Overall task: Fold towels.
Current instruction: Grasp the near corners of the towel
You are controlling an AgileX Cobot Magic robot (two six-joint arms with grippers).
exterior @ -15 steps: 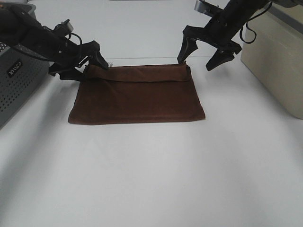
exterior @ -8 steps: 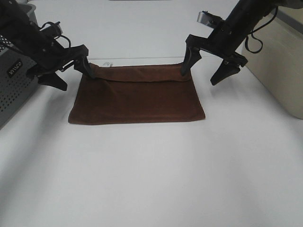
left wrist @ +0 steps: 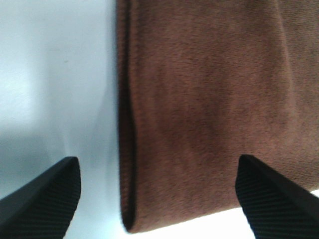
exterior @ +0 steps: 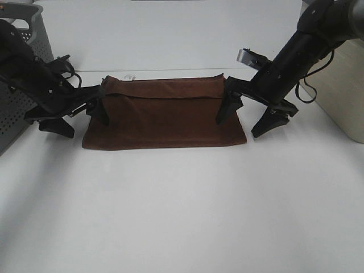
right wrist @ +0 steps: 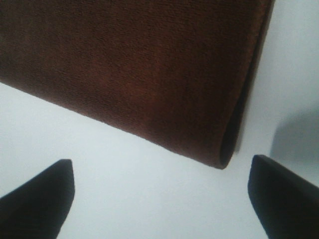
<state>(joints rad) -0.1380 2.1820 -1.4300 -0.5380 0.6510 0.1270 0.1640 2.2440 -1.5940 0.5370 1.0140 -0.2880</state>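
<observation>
One dark reddish-brown fuzzy cloth towel lies folded flat on the white surface. We see the left pincer wide open at its left edge and the right pincer wide open at its right edge. Both hold nothing.

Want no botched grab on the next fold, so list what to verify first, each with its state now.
1. Left gripper open: ok.
2. Right gripper open: ok.
3. Towel flat on the table: ok.
4. Towel's left edge between the left jaws: ok.
5. Towel's right edge between the right jaws: ok.
6. Both low enough to catch every layer: cannot tell.
</observation>
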